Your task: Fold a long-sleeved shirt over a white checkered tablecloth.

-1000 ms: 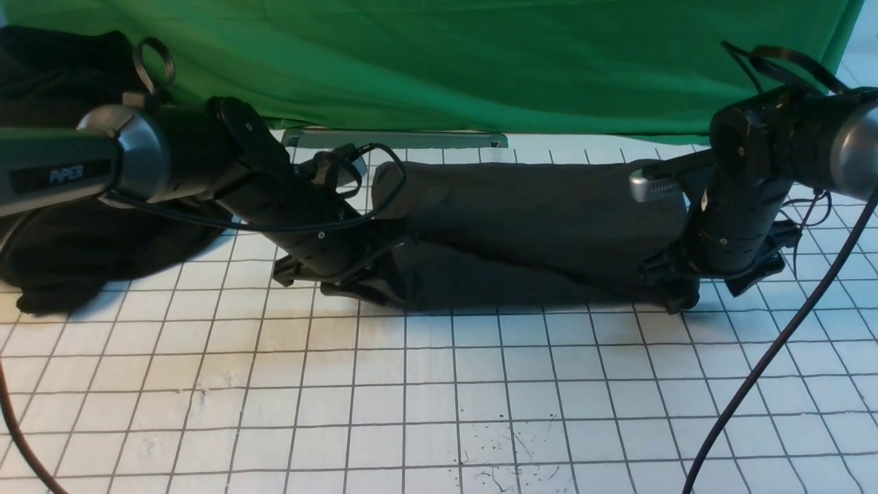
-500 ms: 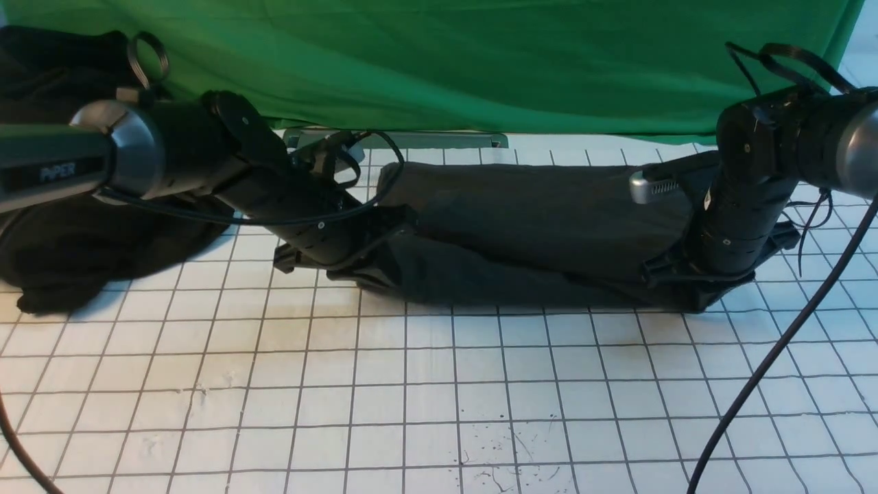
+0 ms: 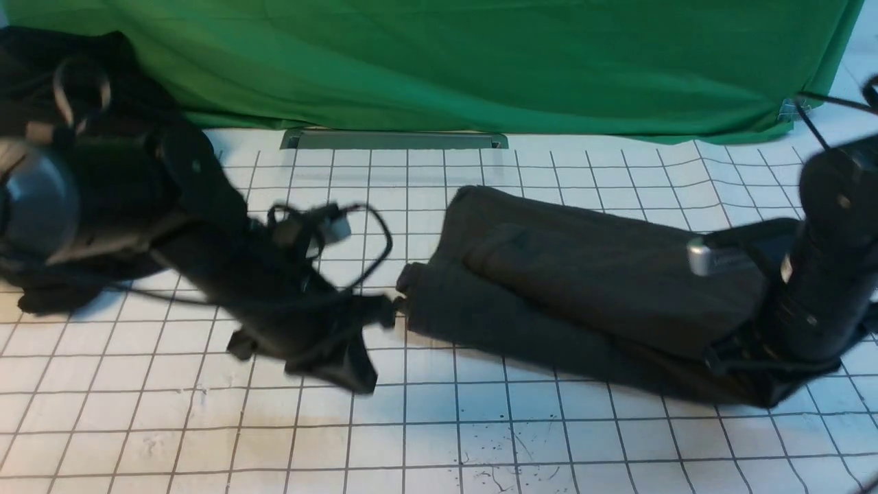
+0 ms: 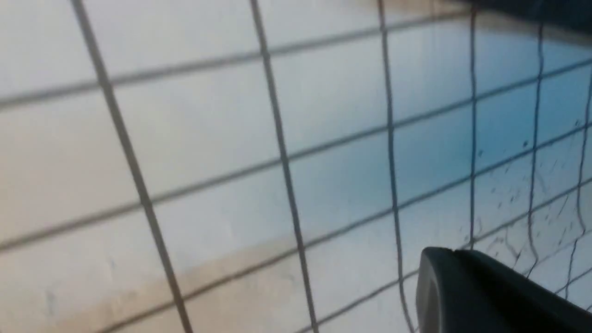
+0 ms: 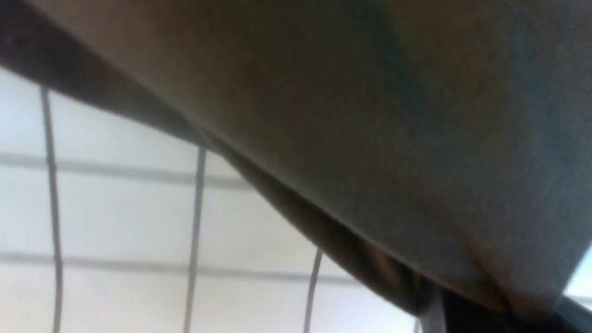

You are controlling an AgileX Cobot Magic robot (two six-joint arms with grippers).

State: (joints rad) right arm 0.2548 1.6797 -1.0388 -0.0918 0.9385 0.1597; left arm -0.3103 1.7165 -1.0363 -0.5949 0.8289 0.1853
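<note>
The long-sleeved shirt (image 3: 583, 274), dark grey and folded into a long bundle, lies slanted on the white checkered tablecloth (image 3: 439, 425). My right gripper (image 3: 748, 384) is shut on the shirt's right end, and its wrist view is filled with grey shirt cloth (image 5: 370, 115) running into the jaws of the right gripper (image 5: 462, 314). My left gripper (image 3: 363, 377), blurred, hangs just left of the shirt's left end, apart from it. In the left wrist view the left gripper (image 4: 434, 261) is shut with nothing in it, above bare tablecloth (image 4: 231, 138).
A black heap of cloth (image 3: 34, 295) lies at the far left behind my left arm. The green backdrop (image 3: 439, 62) closes the back, with a metal strip (image 3: 394, 139) at its foot. Scuff marks (image 3: 507, 456) dot the front of the tablecloth.
Both arms have come toward the front. The shirt has slid forward and to the right, now slanted, with the right gripper. The left gripper has come off the shirt's left end.
</note>
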